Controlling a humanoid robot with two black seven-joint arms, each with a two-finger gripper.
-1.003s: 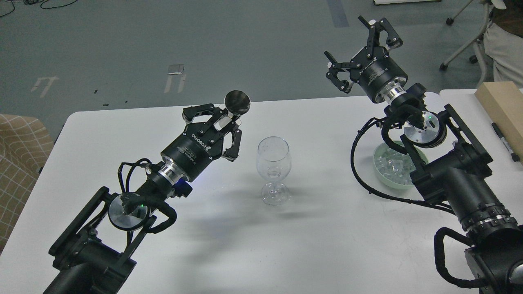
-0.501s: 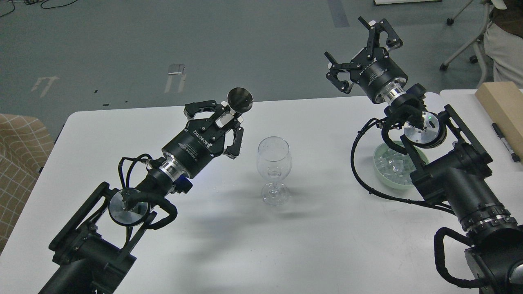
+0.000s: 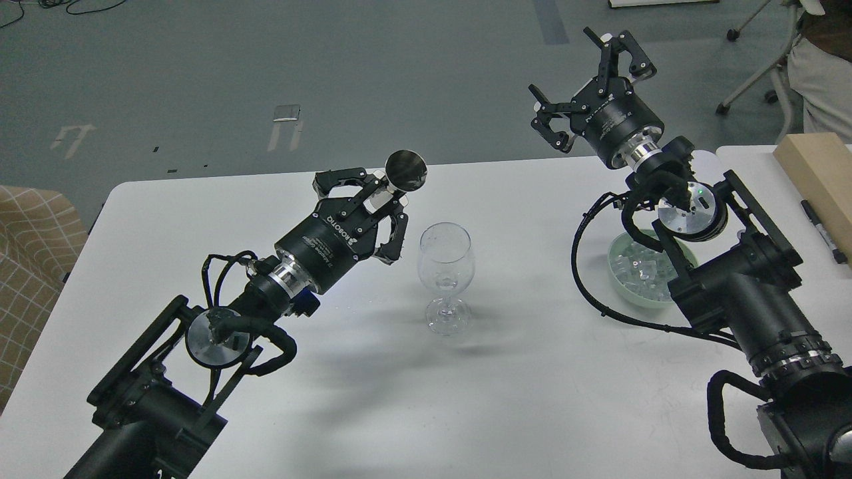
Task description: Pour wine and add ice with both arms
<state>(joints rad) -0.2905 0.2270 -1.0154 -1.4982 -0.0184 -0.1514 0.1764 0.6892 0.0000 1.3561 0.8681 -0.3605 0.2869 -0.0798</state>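
In the head view, a clear stemmed wine glass (image 3: 446, 276) is seen standing upright near the middle of a white table (image 3: 519, 399). The glass looks empty.

Just to the left of the glass, the left gripper (image 3: 373, 206) is held above the table, its fingers clamped on a small dark cup (image 3: 405, 173) with a round metallic end, which is turned toward the camera. The cup sits up and to the left of the glass rim, apart from it. The left arm (image 3: 200, 352) is seen running down toward the lower left corner.

Well to the right of the glass, a pale green bowl (image 3: 622, 289) is set on the table, and the ice (image 3: 636, 266) is seen inside it as a heap of small clear cubes. The bowl is partly covered by the right arm (image 3: 745, 293) and its cables.

Up and to the right of the glass, beyond the far table edge, the right gripper (image 3: 586, 86) is raised with its fingers spread apart, and nothing is held in it.

Far right of the glass, a tan box (image 3: 815, 173) and a black marker (image 3: 822, 229) are seen lying.
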